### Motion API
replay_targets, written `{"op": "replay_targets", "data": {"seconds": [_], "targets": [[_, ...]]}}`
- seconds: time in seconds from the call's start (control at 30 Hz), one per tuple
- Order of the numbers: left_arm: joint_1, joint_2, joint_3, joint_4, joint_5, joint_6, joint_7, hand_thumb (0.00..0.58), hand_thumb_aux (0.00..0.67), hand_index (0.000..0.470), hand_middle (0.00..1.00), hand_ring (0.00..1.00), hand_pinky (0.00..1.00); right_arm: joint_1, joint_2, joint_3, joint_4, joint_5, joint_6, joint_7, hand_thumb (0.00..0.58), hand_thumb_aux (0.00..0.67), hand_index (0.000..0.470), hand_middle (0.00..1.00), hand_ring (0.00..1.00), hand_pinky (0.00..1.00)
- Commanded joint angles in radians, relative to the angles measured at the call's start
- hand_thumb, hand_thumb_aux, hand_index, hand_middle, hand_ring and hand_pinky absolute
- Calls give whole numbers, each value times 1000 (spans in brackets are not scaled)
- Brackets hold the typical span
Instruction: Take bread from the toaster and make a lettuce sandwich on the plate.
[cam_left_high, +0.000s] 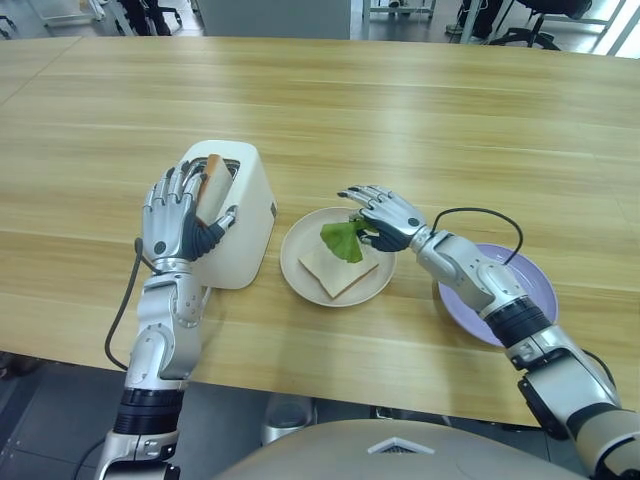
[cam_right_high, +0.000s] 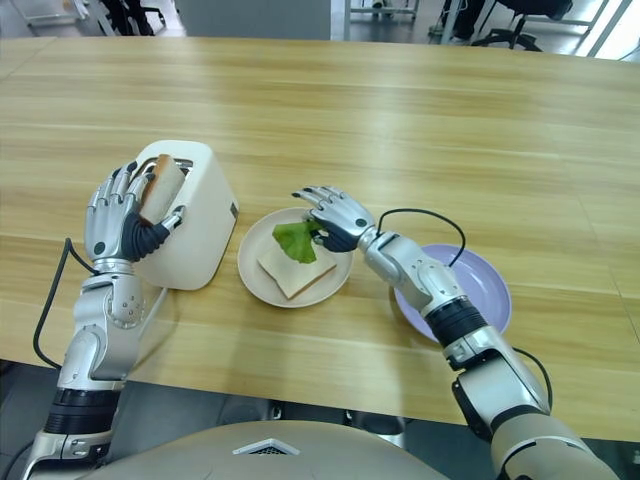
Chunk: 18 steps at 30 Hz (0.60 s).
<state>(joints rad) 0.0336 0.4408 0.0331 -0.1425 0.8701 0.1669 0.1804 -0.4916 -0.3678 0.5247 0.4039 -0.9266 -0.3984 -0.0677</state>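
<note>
1. Plainly the lettuce is limp, light and easily torn. My right robot hand pinches its upper edge over the slice on the beige plate.
2. The toast stands in the toaster on the bench. I judge it stiff and crumbly, so my left robot hand is open to clasp its flat faces.
3. The leaf is crinkled green; the toast is pale with a brown crust.

L hand raised, fingers spread beside bread slice; R hand palm down, pinching lettuce.
</note>
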Motion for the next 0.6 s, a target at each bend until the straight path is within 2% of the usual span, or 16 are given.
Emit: {"op": "replay_targets", "data": {"seconds": [0.03, 0.07, 0.1, 0.2, 0.23, 0.27, 0.33, 0.37, 0.43, 0.47, 0.5, 0.6], "targets": [[21, 9, -5, 95, -47, -9, -14, 580, 670, 460, 380, 380, 380, -29, 27, 45, 61, -18, -7, -18, 580, 670, 460, 0, 0, 0], [18, 10, -4, 102, -56, -17, -4, 580, 670, 460, 522, 522, 522, -34, 33, 54, 77, -21, -8, -23, 580, 670, 460, 0, 0, 0], [13, 9, 0, 106, -59, -22, 14, 580, 670, 460, 620, 620, 620, -38, 38, 61, 90, -21, -9, -31, 580, 670, 460, 0, 0, 0], [-4, 4, 30, 84, -59, -25, 93, 580, 670, 460, 612, 612, 612, -42, 53, 74, 113, -13, -13, -45, 580, 670, 460, 0, 0, 0], [-6, 3, 37, 67, -55, -21, 109, 580, 670, 460, 459, 459, 459, -41, 57, 77, 116, -10, -14, -49, 580, 670, 460, 0, 0, 0], [-6, 6, 37, 58, -58, -23, 111, 580, 670, 460, 75, 75, 75, -40, 59, 80, 120, -7, -15, -49, 580, 670, 460, 0, 0, 0], [-6, 4, 36, 42, -55, -20, 122, 580, 670, 460, 75, 75, 75, -38, 60, 84, 126, -4, -14, -54, 580, 670, 460, 0, 0, 0], [-9, 3, 35, 37, -45, -12, 131, 580, 670, 460, 12, 12, 12, -38, 61, 85, 129, -4, -14, -58, 580, 670, 460, 0, 0, 0], [-12, 0, 35, 28, -25, 13, 143, 580, 670, 460, 0, 0, 0, -38, 63, 86, 136, -2, -14, -65, 580, 670, 460, 0, 0, 0], [-10, 0, 36, 24, -25, 16, 145, 377, 273, 188, 0, 0, 0, -38, 64, 88, 140, -2, -15, -67, 580, 670, 460, 0, 0, 0], [-8, -1, 37, 20, -28, 19, 145, 0, 0, 0, 0, 0, 0, -38, 65, 89, 145, -1, -16, -68, 580, 670, 460, 0, 0, 0], [2, -1, 34, 8, -34, 28, 144, 0, 0, 0, 0, 0, 0, -41, 67, 94, 164, -6, -17, -79, 580, 670, 460, 0, 0, 0]]}}
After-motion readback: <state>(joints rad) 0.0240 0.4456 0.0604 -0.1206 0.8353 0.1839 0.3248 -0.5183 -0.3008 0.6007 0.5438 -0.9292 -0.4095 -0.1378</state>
